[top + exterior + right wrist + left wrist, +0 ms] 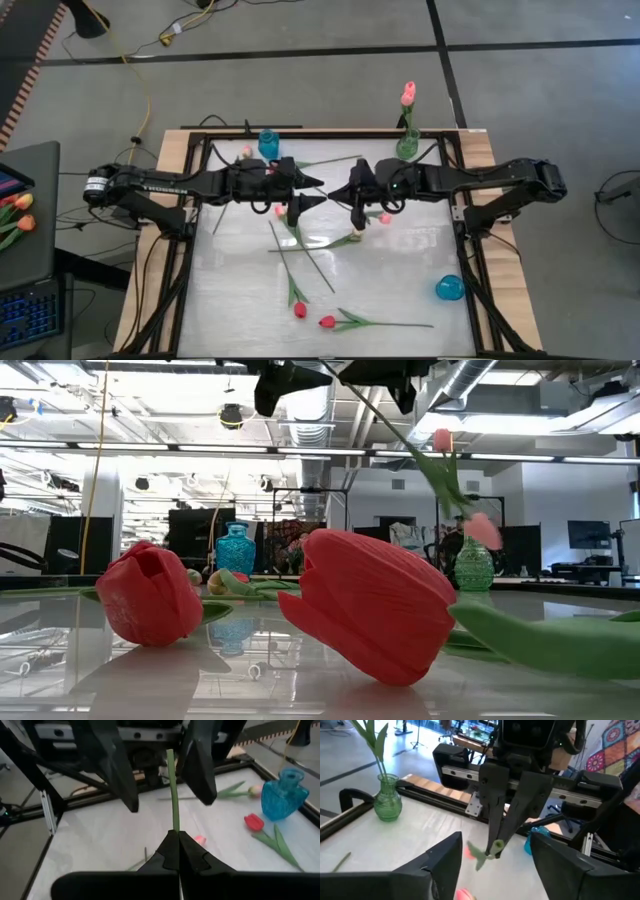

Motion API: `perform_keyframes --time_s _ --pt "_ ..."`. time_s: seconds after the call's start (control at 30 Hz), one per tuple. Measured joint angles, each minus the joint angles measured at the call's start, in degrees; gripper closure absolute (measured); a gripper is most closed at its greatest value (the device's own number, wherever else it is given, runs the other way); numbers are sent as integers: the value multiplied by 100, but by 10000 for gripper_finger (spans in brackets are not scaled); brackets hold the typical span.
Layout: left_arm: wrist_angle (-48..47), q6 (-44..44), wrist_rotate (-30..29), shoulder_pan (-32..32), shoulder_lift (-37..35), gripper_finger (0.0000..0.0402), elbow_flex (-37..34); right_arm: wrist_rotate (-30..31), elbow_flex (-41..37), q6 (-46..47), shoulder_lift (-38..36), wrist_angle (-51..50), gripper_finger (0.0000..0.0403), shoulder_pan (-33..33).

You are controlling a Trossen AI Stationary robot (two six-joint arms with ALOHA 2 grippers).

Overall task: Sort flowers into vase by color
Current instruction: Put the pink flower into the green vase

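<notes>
We have right gripper [178,836] clenched on tulip stem [173,790], long axis toward the left gripper [160,775], whose jaws are spread.

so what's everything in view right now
green vase: 1, green, back right of table, holds two pink tulips
blue vases: 2, blue, back left and front right
red tulips: 3, red, two lying by front edge, one by back left blue vase
loose pink tulips: several, pink, mid-table
orange tulips: orange-yellow, off table, left
right gripper: shut on a green stem, over table centre
left gripper: open, straddling that stem
</notes>
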Motion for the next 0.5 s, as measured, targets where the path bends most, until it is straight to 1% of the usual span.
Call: perform_keyframes --time_s 0.33,0.5 --pt "110 -2 -69 1 0 244 0 1 -1 -7 -1 144 384 -153" --pt "103 -7 -210 2 0 292 0 -8 -2 -18 -2 206 384 -178"
